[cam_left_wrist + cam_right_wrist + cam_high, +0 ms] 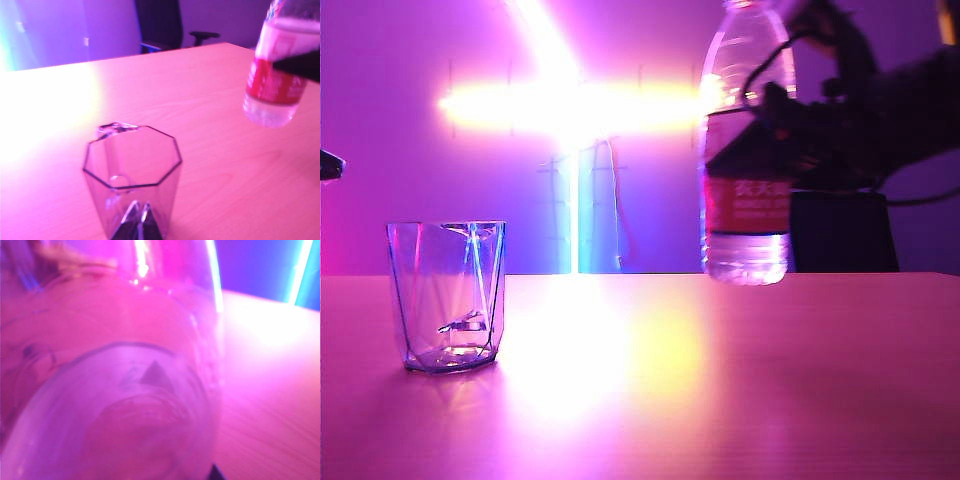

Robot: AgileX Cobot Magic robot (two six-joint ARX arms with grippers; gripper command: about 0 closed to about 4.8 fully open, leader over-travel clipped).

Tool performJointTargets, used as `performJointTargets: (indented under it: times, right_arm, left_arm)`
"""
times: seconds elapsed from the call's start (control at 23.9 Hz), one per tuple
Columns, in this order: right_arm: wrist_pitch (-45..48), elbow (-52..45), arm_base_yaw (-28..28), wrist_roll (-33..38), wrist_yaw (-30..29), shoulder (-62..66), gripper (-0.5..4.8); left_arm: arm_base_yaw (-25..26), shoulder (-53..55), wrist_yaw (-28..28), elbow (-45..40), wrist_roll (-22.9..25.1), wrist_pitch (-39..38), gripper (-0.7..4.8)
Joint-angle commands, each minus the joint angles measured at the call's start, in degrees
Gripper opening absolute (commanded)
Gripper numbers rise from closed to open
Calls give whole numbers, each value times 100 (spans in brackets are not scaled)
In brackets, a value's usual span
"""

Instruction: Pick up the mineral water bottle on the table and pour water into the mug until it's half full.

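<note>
Bottle [745,150] up off bench [720,380] — pour not started
Right end effector [790,125] grips bottle at label, upright, well right of empty mug [447,296]. Left end effector [136,225] over mug; open/closed can't tell.

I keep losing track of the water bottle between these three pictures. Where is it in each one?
Exterior view: the mineral water bottle is upper right, lifted off the table, held by the right gripper.
Left wrist view: top right corner, above the table.
Right wrist view: fills the left and centre of the picture, very close and blurred.
Shared landmark: the mug shows in the exterior and left wrist views; the pink table shows in all three.
</note>
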Motion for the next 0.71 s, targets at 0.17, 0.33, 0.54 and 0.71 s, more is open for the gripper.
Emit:
performJointTargets:
  times: [0.17, 0.33, 0.54, 0.71]
  right_arm:
    - [-1805, 1202, 699, -1705, 586, 48, 259]
    - [-2107, 1576, 929, -2184, 772, 260, 260]
    - [-2352, 2194, 1397, -3298, 1711, 876, 260]
    - [-2371, 2500, 1628, -3777, 2063, 1178, 260]
  left_arm:
    - [44, -162, 24, 22, -13, 39, -2]
    - [44, -157, 24, 22, -15, 37, -2]
    - [44, -157, 24, 22, -15, 39, -2]
    - [44, -157, 24, 22, -15, 39, -2]
